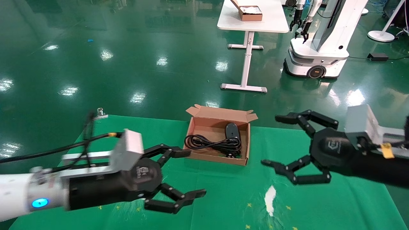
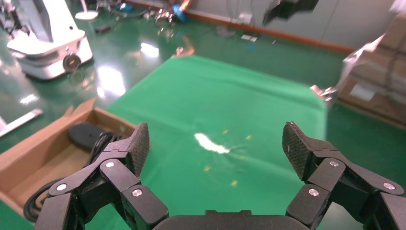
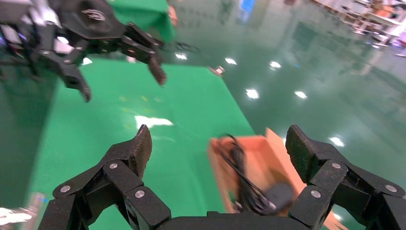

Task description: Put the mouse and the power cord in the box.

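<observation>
**Both items lying in box, claws flanking it empty**

The mouse (image 1: 232, 130) and power cord (image 1: 212, 142) are sitting inside the box (image 1: 220, 157), frame centre, cord's loop running across w/ the plug apparently toward the front wall. Left gripper (image 1: 185, 174) is hovering lower left, jaws spread, holding nothing, its upper fingertip nearly at the box. Right gripper (image 1: 271, 142) is hanging spread and empty at right, slightly farther off.
</observation>
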Controlling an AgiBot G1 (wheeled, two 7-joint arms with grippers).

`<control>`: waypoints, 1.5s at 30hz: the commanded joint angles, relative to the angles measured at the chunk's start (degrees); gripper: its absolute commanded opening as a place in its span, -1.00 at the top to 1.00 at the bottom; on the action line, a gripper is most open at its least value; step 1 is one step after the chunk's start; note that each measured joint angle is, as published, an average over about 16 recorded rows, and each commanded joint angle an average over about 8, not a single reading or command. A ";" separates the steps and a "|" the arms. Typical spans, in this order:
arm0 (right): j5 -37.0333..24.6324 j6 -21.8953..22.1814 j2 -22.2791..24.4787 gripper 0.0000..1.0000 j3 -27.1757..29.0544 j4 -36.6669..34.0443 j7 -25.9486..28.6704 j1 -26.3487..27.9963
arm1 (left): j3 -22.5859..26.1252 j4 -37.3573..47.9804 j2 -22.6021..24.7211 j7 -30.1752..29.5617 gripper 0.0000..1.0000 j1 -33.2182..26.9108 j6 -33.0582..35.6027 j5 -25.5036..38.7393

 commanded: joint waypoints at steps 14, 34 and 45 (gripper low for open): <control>9.19 -4.74 2.94 -1.00 4.47 16.41 14.44 -9.23 | -15.39 -8.77 -10.53 -2.02 -1.00 8.83 13.86 -12.22; 11.40 -5.87 3.66 -1.00 5.56 20.14 17.37 -11.38 | -17.36 -9.82 -11.81 -2.27 -1.00 9.91 15.59 -13.82; 11.05 -5.68 3.54 -1.00 5.38 19.61 17.12 -11.08 | -17.09 -9.68 -11.66 -2.26 -1.00 9.78 15.36 -13.59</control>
